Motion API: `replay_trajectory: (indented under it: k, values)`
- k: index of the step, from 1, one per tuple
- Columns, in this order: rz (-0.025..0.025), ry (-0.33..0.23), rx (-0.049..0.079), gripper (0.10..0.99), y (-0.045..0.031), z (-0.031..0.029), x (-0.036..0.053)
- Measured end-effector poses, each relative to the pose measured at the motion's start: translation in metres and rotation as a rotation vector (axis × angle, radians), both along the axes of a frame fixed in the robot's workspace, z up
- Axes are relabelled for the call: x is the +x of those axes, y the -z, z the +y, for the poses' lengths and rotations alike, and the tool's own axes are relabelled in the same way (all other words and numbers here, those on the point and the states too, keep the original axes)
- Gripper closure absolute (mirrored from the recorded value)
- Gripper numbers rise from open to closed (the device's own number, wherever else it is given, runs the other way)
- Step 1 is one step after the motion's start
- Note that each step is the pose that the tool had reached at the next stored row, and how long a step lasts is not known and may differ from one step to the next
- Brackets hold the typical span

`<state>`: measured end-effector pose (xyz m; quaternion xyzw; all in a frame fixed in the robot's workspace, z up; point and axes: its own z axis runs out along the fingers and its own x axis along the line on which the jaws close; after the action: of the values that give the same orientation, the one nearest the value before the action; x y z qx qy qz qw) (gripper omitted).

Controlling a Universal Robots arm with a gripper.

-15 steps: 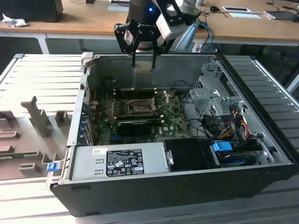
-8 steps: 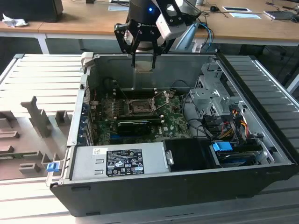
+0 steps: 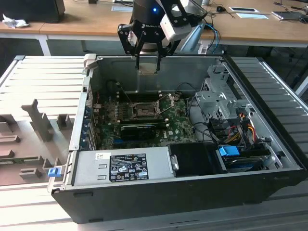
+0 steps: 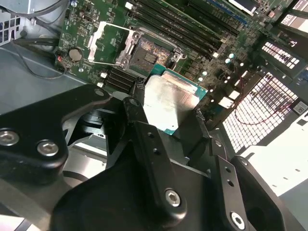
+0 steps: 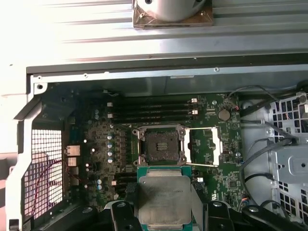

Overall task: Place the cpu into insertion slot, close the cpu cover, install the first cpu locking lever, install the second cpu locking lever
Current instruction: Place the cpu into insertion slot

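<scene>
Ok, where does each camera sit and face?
Exterior view: off the arm, looking down into the open case; shows the gripper holding the cpu.
First wrist view: on the wrist, facing the insertion slot; gripper shows.
Second wrist view: on the wrist, oblique; gripper links up close.
Both wrist views share cpu, slot, open cpu cover.

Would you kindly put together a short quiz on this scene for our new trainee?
1. True or false: the slot is empty.
2. The cover is: A, shut over the slot; B, open beside the slot; C, held in the gripper.
3. What does the gripper hold?

Key: 1 true; 2 B; 3 the cpu.
</scene>
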<state>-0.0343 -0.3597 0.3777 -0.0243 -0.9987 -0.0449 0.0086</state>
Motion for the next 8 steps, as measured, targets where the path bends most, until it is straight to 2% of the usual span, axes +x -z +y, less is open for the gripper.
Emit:
replay_trajectory:
  k: [8]
  values:
    - [-0.0001,0.012,0.000,0.557,0.0000,0.0000,0.0000]
